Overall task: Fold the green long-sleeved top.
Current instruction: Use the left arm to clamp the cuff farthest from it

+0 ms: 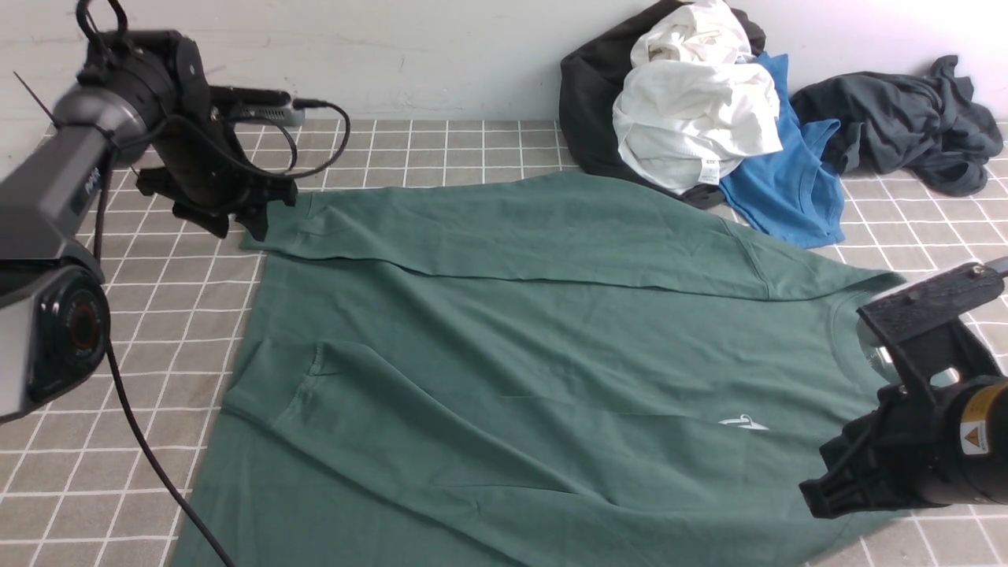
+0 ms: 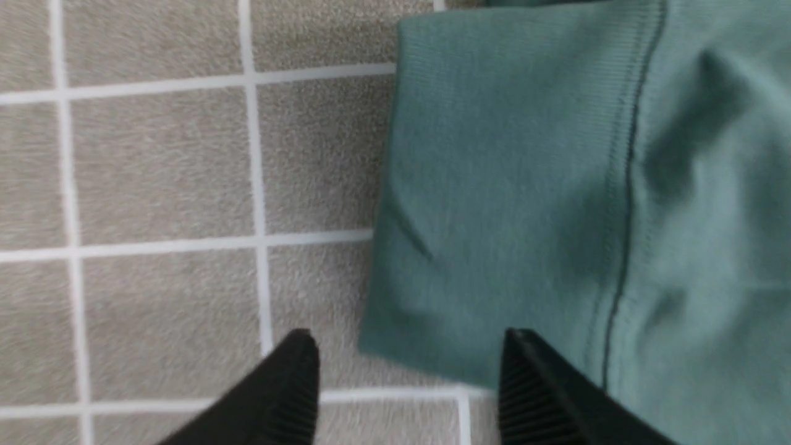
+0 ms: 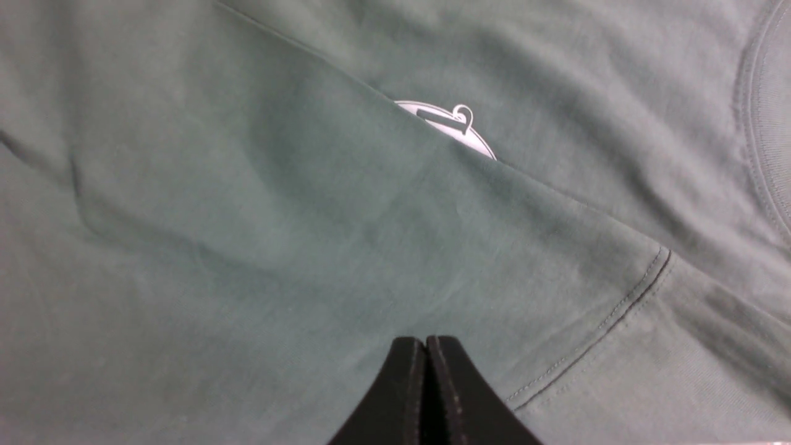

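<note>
The top [image 1: 512, 354] lies flat on the worktop [image 1: 157, 315], collar right, hem left. Its far sleeve [image 1: 512, 236] runs left to right. The cuff [image 2: 494, 185] is at far left, just right of the open left end effector [image 2: 408, 364], the nearer one. The right end effector [image 3: 425, 358], closed on nothing, hovers near-right.

We see the green top [image 1: 504, 339] spread flat on the checked surface [image 1: 173, 315], with the collar [image 1: 846, 331] to the right and the hem to the left. Both sleeves are folded in over the body. The far sleeve [image 1: 512, 236] runs along the far edge, its ribbed cuff [image 2: 494, 185] at the far-left corner. The near sleeve [image 1: 441, 425] lies diagonally (partly covering the small white chest logo [image 1: 743, 424]). Light wrinkles.
</note>
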`<state>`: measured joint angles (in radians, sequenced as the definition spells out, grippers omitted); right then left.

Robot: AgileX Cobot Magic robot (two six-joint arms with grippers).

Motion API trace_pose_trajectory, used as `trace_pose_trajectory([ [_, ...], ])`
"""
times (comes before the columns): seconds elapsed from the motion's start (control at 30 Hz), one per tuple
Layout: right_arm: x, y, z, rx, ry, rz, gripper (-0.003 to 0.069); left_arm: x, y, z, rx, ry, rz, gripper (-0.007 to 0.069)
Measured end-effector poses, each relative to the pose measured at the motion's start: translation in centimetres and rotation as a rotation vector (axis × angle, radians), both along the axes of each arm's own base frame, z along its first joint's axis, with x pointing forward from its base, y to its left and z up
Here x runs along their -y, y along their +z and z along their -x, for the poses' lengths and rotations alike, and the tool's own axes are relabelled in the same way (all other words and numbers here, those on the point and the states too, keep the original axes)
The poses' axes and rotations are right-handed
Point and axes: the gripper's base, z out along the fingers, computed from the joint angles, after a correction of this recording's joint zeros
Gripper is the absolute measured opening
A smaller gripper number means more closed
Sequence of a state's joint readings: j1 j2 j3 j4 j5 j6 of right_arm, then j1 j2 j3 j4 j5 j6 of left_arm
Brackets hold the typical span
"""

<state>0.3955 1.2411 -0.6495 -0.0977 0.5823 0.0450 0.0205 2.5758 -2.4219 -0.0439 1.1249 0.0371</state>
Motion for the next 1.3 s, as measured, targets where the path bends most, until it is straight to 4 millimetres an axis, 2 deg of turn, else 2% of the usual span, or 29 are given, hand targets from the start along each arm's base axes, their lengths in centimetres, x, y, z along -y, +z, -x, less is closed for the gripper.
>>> trace_pose_trajectory([
  [0.07,0.0,0.0,-0.1,0.012,0.005,0.002,-0.0010,0.0,-0.6,-0.1,-0.005,0.014,0.006,0.0402],
  [0.13,0.0,0.1,-0.2,0.024,0.011,0.006,-0.0010,0.0,-1.1,-0.2,-0.007,0.020,0.009,0.0369],
  [0.33,0.0,0.1,-0.2,0.027,0.015,0.011,-0.0010,0.2,-1.1,-0.1,-0.026,-0.002,0.009,0.0054],
  [0.4,0.0,0.1,-0.2,0.027,0.015,0.011,-0.0010,0.2,-0.8,0.3,-0.055,-0.021,0.004,0.0012],
  [0.5,0.0,0.1,-0.2,0.026,0.015,0.011,-0.0010,0.4,1.2,1.0,-0.072,-0.048,-0.006,-0.0006],
  [0.53,0.0,0.0,-0.1,0.024,0.015,0.012,-0.0010,0.5,2.7,1.2,-0.049,-0.065,-0.013,-0.0008],
  [0.57,0.0,0.0,-0.1,0.024,0.015,0.012,-0.0010,0.5,3.0,1.3,-0.043,-0.067,-0.014,-0.0008],
  [0.6,0.0,0.0,-0.1,0.022,0.015,0.013,-0.0010,0.7,5.3,1.6,0.001,-0.089,-0.024,-0.0008],
  [0.63,0.0,0.0,-0.1,0.022,0.014,0.012,-0.0010,0.9,6.7,1.9,0.028,-0.101,-0.030,-0.0008],
  [0.67,0.0,0.0,-0.1,0.022,0.014,0.012,-0.0010,0.9,6.7,1.9,0.028,-0.101,-0.029,-0.0008],
  [0.7,0.0,0.0,-0.1,0.022,0.014,0.012,-0.0010,0.9,8.3,2.2,0.061,-0.110,-0.034,-0.0008],
  [0.77,0.0,0.0,-0.1,0.022,0.014,0.012,-0.0010,1.0,9.0,2.3,0.076,-0.114,-0.037,-0.0003],
  [0.83,0.0,0.0,-0.1,0.023,0.014,0.012,-0.0010,1.0,8.6,2.2,0.072,-0.117,-0.039,0.0010],
  [0.93,0.0,0.0,-0.1,0.023,0.014,0.012,-0.0010,1.0,5.6,1.2,0.050,-0.128,-0.046,0.0111],
  [1.07,0.1,0.0,-0.1,0.027,0.021,0.023,-0.0010,0.9,1.1,0.0,0.035,-0.134,-0.051,0.0316],
  [1.17,0.1,0.0,-0.2,0.031,0.027,0.032,-0.0010,0.9,-0.4,-0.6,0.062,-0.134,-0.054,0.0421],
  [1.23,0.1,0.0,-0.2,0.032,0.028,0.034,-0.0010,0.9,-1.1,-0.9,0.077,-0.132,-0.055,0.0437],
  [1.3,0.2,0.0,-0.2,0.034,0.030,0.038,-0.0010,0.9,-1.2,-1.1,0.090,-0.130,-0.056,0.0409],
])
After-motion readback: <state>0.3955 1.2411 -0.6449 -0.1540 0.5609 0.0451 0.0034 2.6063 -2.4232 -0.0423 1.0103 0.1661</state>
